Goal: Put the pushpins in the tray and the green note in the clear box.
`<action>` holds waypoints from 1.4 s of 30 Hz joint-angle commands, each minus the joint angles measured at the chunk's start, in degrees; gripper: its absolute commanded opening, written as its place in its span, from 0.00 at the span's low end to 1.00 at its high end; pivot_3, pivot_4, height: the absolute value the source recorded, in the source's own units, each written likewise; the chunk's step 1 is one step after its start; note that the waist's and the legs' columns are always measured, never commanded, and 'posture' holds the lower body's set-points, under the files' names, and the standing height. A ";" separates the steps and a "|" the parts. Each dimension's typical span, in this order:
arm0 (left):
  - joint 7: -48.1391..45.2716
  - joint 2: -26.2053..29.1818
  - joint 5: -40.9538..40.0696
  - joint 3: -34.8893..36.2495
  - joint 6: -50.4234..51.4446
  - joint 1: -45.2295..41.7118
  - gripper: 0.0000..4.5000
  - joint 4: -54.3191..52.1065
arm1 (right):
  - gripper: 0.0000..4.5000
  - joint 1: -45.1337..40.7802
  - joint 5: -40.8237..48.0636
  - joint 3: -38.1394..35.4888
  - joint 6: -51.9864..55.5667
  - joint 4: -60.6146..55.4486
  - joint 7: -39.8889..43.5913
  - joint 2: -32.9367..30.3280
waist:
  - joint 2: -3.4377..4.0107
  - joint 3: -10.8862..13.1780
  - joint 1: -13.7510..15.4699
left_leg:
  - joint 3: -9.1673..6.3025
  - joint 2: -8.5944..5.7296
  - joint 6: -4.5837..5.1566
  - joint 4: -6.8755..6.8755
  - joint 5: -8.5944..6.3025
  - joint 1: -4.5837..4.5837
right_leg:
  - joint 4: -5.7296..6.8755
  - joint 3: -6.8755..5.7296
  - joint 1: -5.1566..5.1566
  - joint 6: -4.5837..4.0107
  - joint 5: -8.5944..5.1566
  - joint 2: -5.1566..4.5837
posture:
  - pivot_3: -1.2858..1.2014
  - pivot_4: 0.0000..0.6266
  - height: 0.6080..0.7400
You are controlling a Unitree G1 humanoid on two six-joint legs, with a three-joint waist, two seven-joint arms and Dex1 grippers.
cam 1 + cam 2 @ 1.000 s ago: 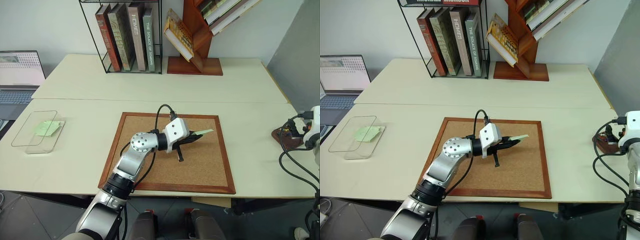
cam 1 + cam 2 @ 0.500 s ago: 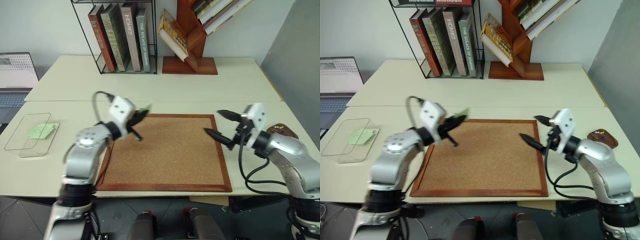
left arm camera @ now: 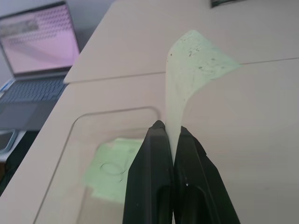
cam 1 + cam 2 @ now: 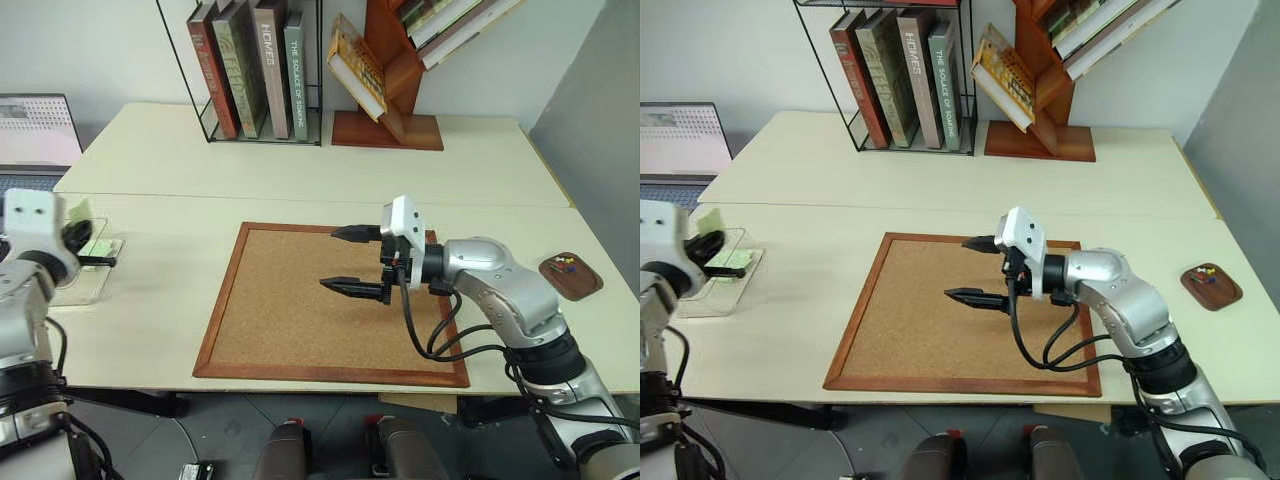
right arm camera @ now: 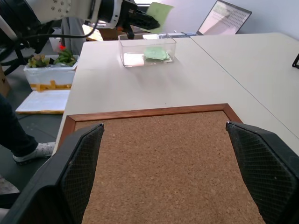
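Observation:
My left gripper (image 3: pixel 167 130) is shut on the lower edge of the pale green note (image 3: pixel 191 60), which curls upward from its fingers. It hangs at the table's far left, just over the clear box (image 4: pixel 88 278), where a brighter green sheet (image 3: pixel 112 168) lies inside. The right gripper (image 4: pixel 340 260) stands open above the corkboard, pointing left, with nothing between its fingers (image 5: pixel 79 172). The small brown tray (image 4: pixel 572 280) sits at the far right of the table, with tiny coloured pushpins (image 4: pixel 567 266) in it.
A large wood-framed corkboard (image 4: pixel 290 320) lies at the table's middle. Behind it stand a wire rack of books (image 4: pixel 255 70) and a wooden tree shelf (image 4: pixel 390 125). A laptop (image 4: pixel 35 130) is at the back left. A person's leg (image 5: pixel 11 130) stands beyond the table's left end.
The left arm swung left with the note, from over the corkboard to the clear box. The right arm came in from the right edge to above the corkboard, still open.

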 commanded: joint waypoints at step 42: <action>7.70 2.59 -2.42 -0.66 -2.50 -4.64 0.99 7.48 | 1.00 -2.55 -4.16 -0.76 -2.50 1.17 -0.40 4.41 | -0.08 -0.05 0.41 | 0.08 0.02 -0.02 -0.01 0.00 -0.02 | 0.10 -0.01 -0.10 -0.33 0.20 -0.10 | 0.52 0.24 1.00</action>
